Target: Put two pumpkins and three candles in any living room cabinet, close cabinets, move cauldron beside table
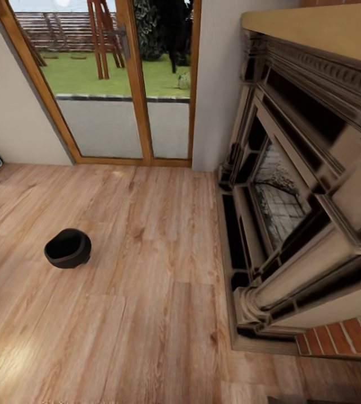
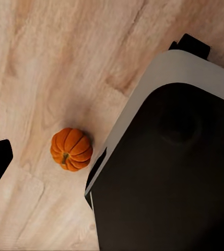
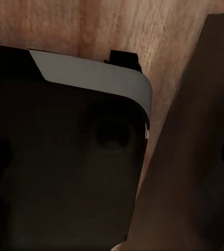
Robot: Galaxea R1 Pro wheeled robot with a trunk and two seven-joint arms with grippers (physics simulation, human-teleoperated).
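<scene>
Black cauldron (image 1: 68, 248) set on the wooden floor (image 1: 146, 314) at eight o'clock in the head view, fireplace (image 1: 304, 191) at three o'clock, orange pumpkin (image 2: 71, 149) seen on floorboards beside the robot's base (image 2: 169, 167), finger opening and grasp of both grippers not discernible.

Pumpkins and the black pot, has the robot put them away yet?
Nothing looks finished. One pumpkin lies on the wooden floor beside the robot's base. The cauldron sits on open floor with no table near it. Neither is being held. Candles, cabinet and pot placing all remain.
</scene>
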